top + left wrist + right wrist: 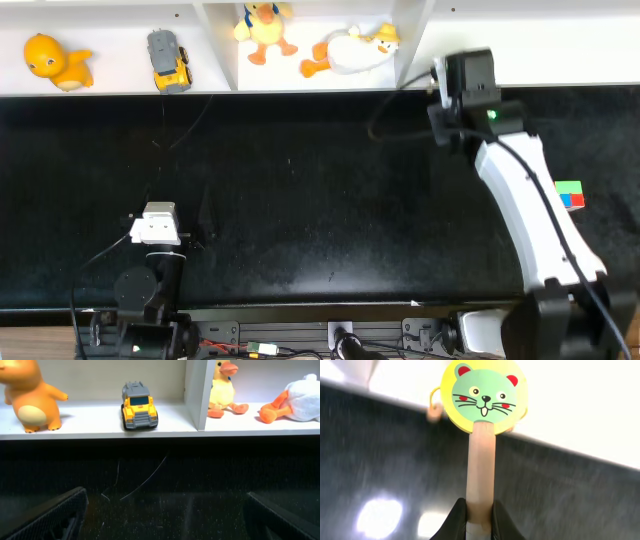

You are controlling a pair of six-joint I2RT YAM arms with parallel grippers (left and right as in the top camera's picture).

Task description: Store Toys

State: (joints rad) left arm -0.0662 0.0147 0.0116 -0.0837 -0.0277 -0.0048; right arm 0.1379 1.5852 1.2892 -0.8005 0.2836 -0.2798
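My right gripper (480, 512) is shut on the wooden handle (481, 465) of a rattle drum whose yellow disc carries a green cat face (484, 396). The drum's head is at the front edge of the white shelf (580, 405). In the top view the right arm's wrist (466, 88) is at the shelf's right compartment. An orange plush (58, 60), a yellow toy truck (168, 58), a yellow duck (265, 28) and a white duck lying down (352, 50) sit in the shelf. My left gripper (165, 515) is open and well above the black mat, facing the truck (139, 406).
A colourful cube (569, 194) lies on the black mat (320, 200) to the right of the right arm. White dividers (196, 392) split the shelf into compartments. The left arm (157, 228) stands near the mat's front left.
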